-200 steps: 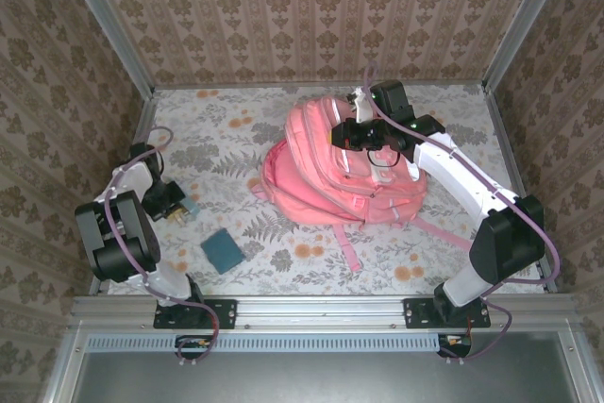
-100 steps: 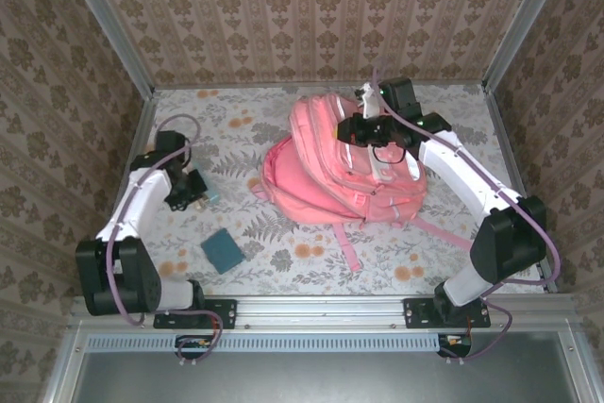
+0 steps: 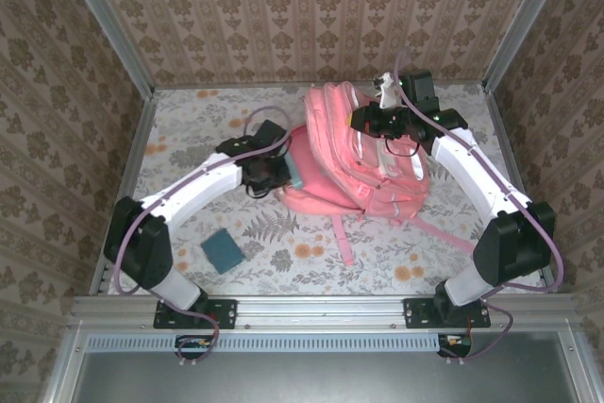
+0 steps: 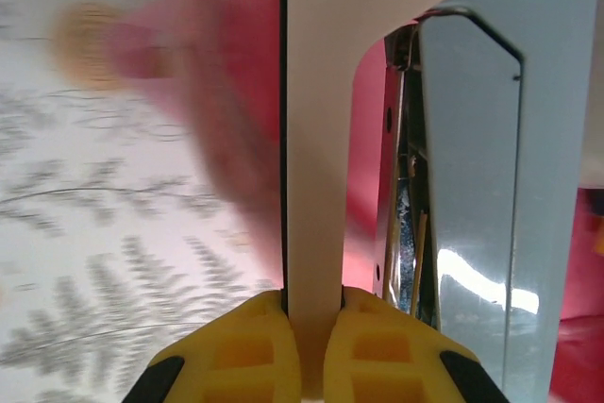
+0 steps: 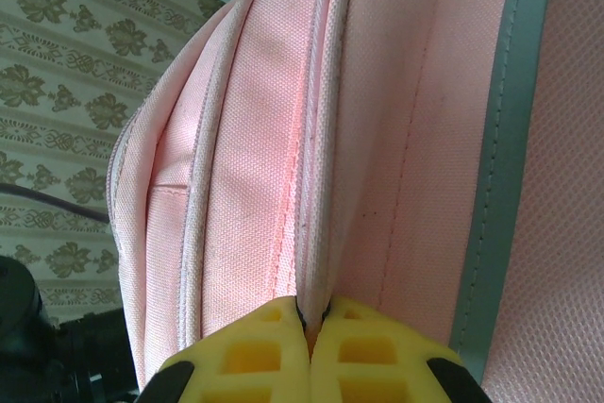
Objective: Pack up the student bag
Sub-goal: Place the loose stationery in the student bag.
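A large pink student bag (image 3: 368,162) with white trim lies on a floral-print worktop (image 3: 203,134), in the far right part of it, with its top towards the far edge and one pink shoulder strap (image 3: 343,241) trailing towards the near edge. Two white robot arms reach in from the near edge. The right hand (image 3: 365,124) is over the top of the bag, near the far edge, and its jaws are pressed together on the pink fabric. In the right wrist view the two yellow fingertips (image 5: 247,358) of the right hand (image 5: 310,313) pinch a stitched fold of the bag (image 5: 245,167), and a grey-white trim stripe runs down the cloth just to the right. The left arm stretches across from the near left corner, so that the left hand (image 3: 276,173) sits at the bag's left side, clamped on a flat pale blue item (image 3: 296,173) that touches the pink fabric there. Whether the item is inside an opening cannot be told. In the left wrist view the left hand (image 4: 311,318) grips the white edge of that item (image 4: 316,139) between yellow pads (image 4: 226,351), with blurred pink cloth behind it. A teal square (image 3: 222,249) lies flat near the near left corner, well apart from the bag
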Robot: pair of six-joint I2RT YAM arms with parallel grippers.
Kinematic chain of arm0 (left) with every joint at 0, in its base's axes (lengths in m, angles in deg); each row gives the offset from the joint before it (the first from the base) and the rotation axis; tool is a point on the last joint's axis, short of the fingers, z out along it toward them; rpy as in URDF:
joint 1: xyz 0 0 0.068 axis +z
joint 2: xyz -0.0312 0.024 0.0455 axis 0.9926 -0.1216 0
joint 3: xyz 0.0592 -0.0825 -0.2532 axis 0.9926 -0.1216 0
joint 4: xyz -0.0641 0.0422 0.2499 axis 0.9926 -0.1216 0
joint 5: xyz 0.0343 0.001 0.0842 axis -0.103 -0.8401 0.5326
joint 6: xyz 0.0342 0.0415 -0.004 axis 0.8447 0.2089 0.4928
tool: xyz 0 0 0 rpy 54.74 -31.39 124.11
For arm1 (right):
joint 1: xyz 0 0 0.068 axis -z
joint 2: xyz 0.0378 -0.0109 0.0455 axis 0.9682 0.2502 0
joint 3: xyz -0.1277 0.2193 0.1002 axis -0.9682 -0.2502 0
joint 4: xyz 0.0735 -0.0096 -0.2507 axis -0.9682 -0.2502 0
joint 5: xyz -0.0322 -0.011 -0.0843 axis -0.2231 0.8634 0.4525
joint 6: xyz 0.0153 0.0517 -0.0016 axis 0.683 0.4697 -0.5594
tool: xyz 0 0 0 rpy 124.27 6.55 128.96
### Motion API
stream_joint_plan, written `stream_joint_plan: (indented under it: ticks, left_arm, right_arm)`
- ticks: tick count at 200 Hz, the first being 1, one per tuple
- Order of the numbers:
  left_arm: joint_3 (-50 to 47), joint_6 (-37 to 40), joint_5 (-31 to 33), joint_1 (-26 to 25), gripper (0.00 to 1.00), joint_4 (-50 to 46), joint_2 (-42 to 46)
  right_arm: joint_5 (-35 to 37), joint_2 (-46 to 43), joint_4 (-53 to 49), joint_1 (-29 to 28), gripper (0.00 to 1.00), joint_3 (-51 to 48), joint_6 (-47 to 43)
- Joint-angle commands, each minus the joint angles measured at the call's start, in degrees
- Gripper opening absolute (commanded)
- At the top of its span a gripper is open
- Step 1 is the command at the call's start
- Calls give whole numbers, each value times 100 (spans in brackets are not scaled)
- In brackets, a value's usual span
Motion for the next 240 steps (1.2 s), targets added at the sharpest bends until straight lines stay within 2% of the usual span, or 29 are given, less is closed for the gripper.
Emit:
stream_joint_plan:
  ticks: [1,33,81,112,151,221,228,240]
  left_arm:
    - [474,-626,66,-189,0,385,-318]
    - [643,-1364,-132,-243,0,787,-654]
    - [715,-2732,-293,-598,0,1107,-1159]
    - [712,-3510,-211,-839,0,803,-1252]
    - [365,-4054,-7,-1070,0,590,-1040]
    - [709,-4180,-308,-1360,0,619,-1521]
    - [751,-4138,-346,-1362,9,619,-1551]
    - [775,-4076,-346,-1346,33,601,-1556]
  right_arm:
    - [-71,-270,270,43,0,224,94]
    - [-77,-305,275,-3,0,164,108]
    - [-61,-347,336,-97,0,44,99]
    - [-77,-342,350,-103,0,58,72]
    - [-108,-370,433,-112,0,13,81]
    - [-162,-331,477,-154,0,-6,108]
    - [-159,-325,474,-157,0,-7,108]
    - [-159,-330,467,-166,0,-14,99]
